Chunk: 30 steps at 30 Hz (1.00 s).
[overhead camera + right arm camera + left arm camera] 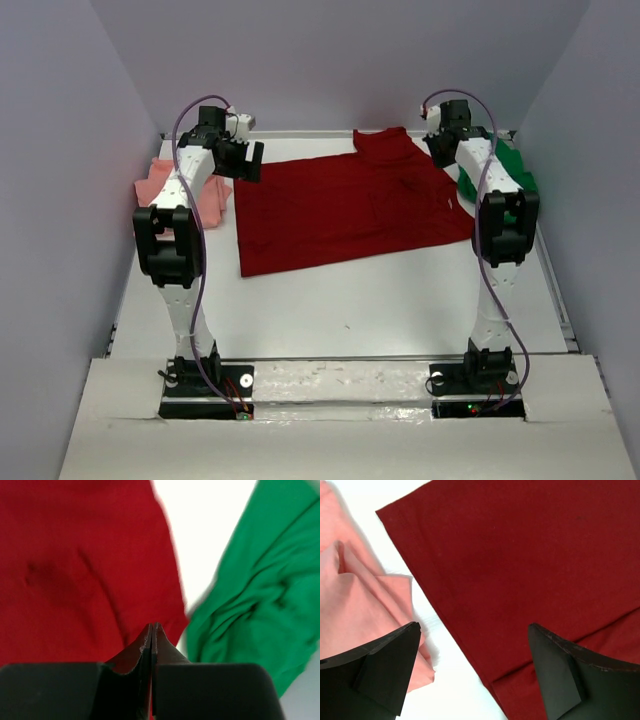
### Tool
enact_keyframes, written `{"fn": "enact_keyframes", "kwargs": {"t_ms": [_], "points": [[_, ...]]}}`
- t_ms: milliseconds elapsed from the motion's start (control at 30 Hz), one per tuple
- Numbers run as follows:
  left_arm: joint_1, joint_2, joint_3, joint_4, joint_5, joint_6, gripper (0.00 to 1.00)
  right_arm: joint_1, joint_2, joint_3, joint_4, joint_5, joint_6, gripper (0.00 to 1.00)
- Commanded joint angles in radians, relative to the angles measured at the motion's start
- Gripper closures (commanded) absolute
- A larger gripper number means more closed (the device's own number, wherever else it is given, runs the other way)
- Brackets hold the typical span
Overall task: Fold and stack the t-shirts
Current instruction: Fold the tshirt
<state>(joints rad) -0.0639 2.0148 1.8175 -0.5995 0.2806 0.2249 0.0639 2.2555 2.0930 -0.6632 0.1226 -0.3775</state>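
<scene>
A dark red t-shirt lies spread flat across the middle of the white table. To its left is a crumpled salmon pink t-shirt. A bright green t-shirt is bunched at the far right. My left gripper hangs open above the red shirt's left edge, empty, with the pink cloth just beside it. My right gripper is shut above the red shirt's right corner, near the green one. No cloth shows between its tips.
Grey walls close in the table at the back and on both sides. A strip of bare table separates the red and green shirts. Both arm bases stand at the near edge.
</scene>
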Motion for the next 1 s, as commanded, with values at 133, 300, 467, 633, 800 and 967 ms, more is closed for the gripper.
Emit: {"fn": "enact_keyframes", "kwargs": {"t_ms": [133,300,467,633,800,967], "points": [[0.001,-0.015,-0.004,-0.023,0.037,-0.006,0.02,-0.018,-0.137,-0.217,-0.081,-0.003,-0.003,1.0],[0.001,-0.018,0.008,-0.032,0.042,-0.002,0.02,-0.018,-0.227,-0.391,-0.09,-0.014,-0.012,1.0],[0.001,-0.025,0.002,-0.034,0.046,0.001,0.02,-0.018,-0.32,-0.505,-0.105,-0.015,-0.035,1.0],[0.001,-0.03,0.003,-0.036,0.054,0.001,0.02,-0.018,-0.363,-0.574,-0.115,-0.009,-0.051,1.0],[0.001,-0.045,-0.017,-0.026,0.051,0.005,0.02,-0.018,-0.333,-0.61,-0.113,-0.015,-0.07,1.0],[0.001,-0.059,-0.043,-0.014,0.026,0.001,0.02,-0.018,-0.286,-0.603,-0.096,-0.017,-0.066,1.0]]}}
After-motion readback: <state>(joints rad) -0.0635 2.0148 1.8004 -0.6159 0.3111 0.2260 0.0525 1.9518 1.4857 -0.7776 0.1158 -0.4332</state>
